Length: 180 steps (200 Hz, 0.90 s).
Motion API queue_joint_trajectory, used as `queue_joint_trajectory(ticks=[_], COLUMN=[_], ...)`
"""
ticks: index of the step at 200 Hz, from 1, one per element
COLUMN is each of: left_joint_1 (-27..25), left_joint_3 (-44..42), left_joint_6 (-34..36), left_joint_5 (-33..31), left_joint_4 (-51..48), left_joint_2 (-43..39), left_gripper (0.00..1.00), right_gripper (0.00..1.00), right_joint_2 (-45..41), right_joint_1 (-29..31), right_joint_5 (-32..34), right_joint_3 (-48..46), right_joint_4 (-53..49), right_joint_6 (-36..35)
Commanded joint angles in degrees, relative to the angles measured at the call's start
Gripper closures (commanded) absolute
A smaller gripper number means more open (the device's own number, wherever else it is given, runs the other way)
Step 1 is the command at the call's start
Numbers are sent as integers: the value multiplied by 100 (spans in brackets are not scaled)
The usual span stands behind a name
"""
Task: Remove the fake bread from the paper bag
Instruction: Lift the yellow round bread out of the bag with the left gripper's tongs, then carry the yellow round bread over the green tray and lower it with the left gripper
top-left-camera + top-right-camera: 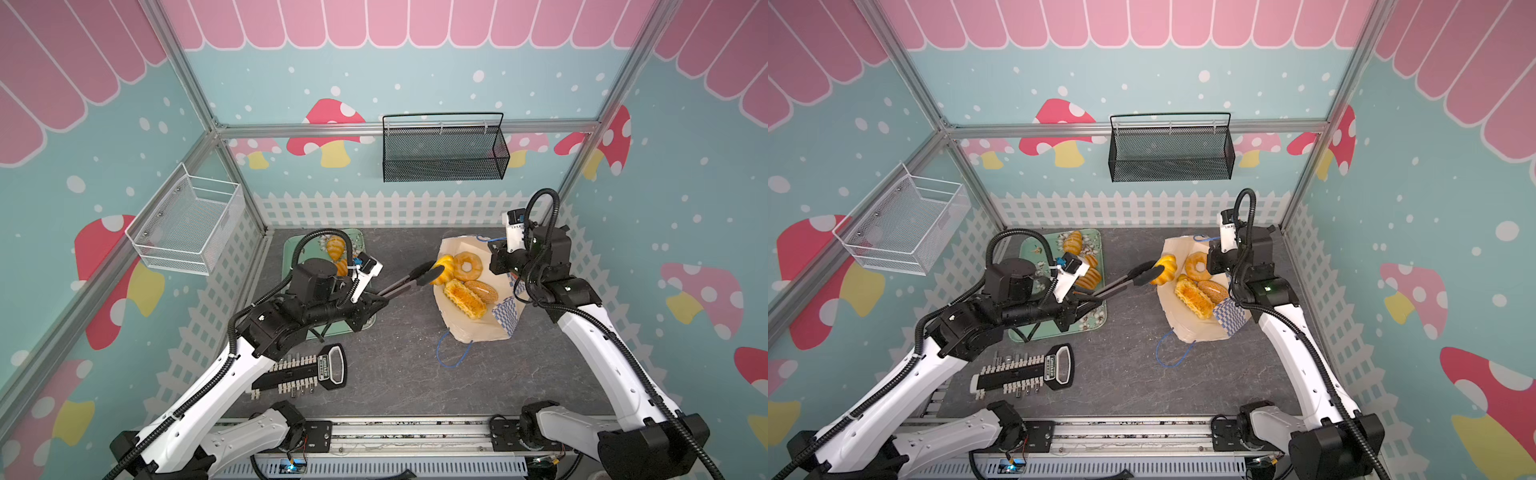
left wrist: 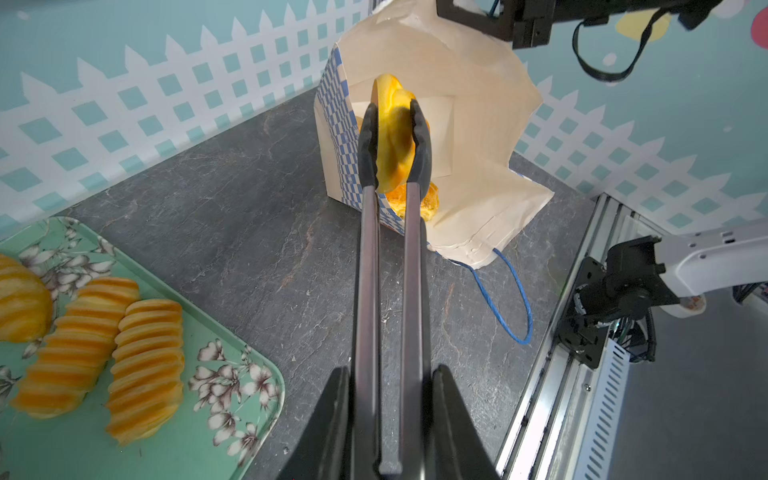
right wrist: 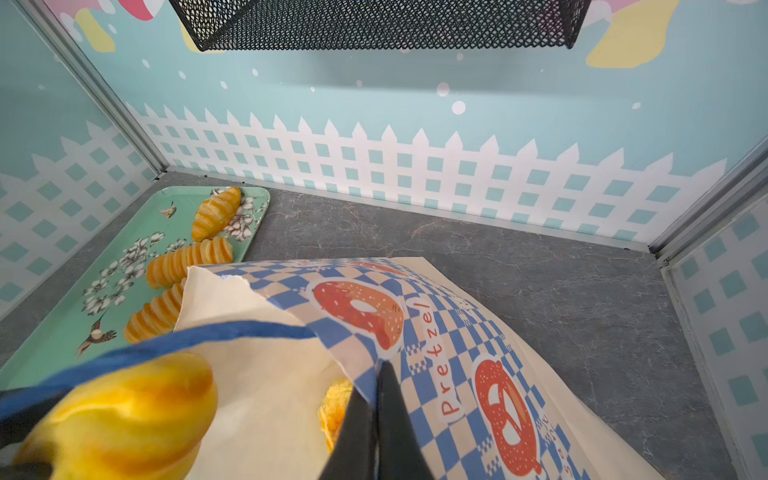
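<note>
Three pieces of fake bread are lying on the tray, the left pincer is squeezing tongs onto a fourth pastry at the paper bag mouth, the right pincer is pinching the bag's rim, and three more are showing inside.

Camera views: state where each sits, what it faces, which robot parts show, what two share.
Top views: overhead, looking down on the grey table; left arm, right arm show.
Left wrist: along black tongs gripping a glossy yellow pastry toward the cream paper bag; left end effector shows.
Right wrist: over the bag toward the green floral tray; right end effector shows.
Wrist views share bag and tray.
</note>
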Motion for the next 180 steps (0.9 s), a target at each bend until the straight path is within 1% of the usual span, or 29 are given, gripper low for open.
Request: queue_joint_trajectory(ticks=[1,38,42,47,95,118,132,154,180], left_joint_1=[366,1095,1105,1307,2395,3088,3468,3982,4324], left_joint_3=[-62,-199,-221,-254,-689,-1023,-1192,-1453,-1758], left_joint_6=[-317,-643,-688,-757,-1441,-1864,-1999,-2066,-2089], left_joint_5=[699,1384,1465,1562,2378,2817,2895,2841,2425], left_joint_4=[212,343,386,444,1066,1480,1582,1673,1740], left_joint_2=[-267,-474,-493,-515,-616,-547,-476,-339,-116], left_gripper=[100,100,100,100,100,100,100,100,100], right_gripper=[100,100,100,100,100,100,100,100,100], right_joint_2=[215,498,531,554,680,695,698,670,621], right_joint_1=[30,64,71,73,102,100,100,100,100], right_joint_5=[-49,-158,-159,-167,-166,-186,-194,-234,-217], right_joint_3=[170,323,345,361,474,466,457,443,422], right_joint_4=[184,328,338,353,376,394,392,393,390], right_joint_6=[209,258,258,249,196,170,155,131,74])
